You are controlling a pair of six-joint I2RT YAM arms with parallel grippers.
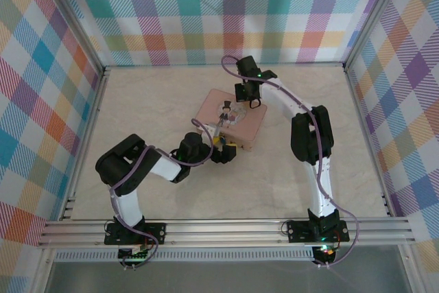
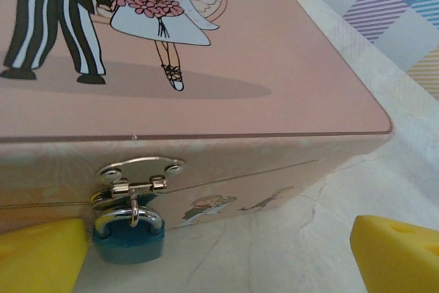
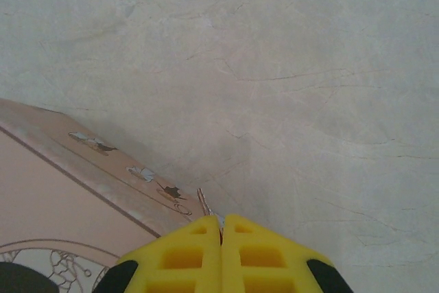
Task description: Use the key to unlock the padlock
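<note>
The padlock (image 2: pixel 129 235) is small and dark teal with a silver shackle. It hangs from the hasp (image 2: pixel 140 169) on the near side of the pink picture tin (image 2: pixel 288 80). My left gripper (image 2: pixel 219 259) is open and low at the tin's near side (image 1: pixel 221 145). One yellow fingertip (image 2: pixel 41 255) sits just left of the padlock, the other far to its right. My right gripper (image 3: pixel 221 221) is shut on the key (image 3: pixel 208 205), a thin silvery sliver poking out past the yellow tips. It hovers by the tin's far right edge (image 1: pixel 251 101).
The pink tin (image 1: pixel 209 111) lies mid-table on the pale marbled tabletop (image 1: pixel 137 101). Checked walls and metal rails close in the left, back and right sides. Open tabletop lies left and right of the tin.
</note>
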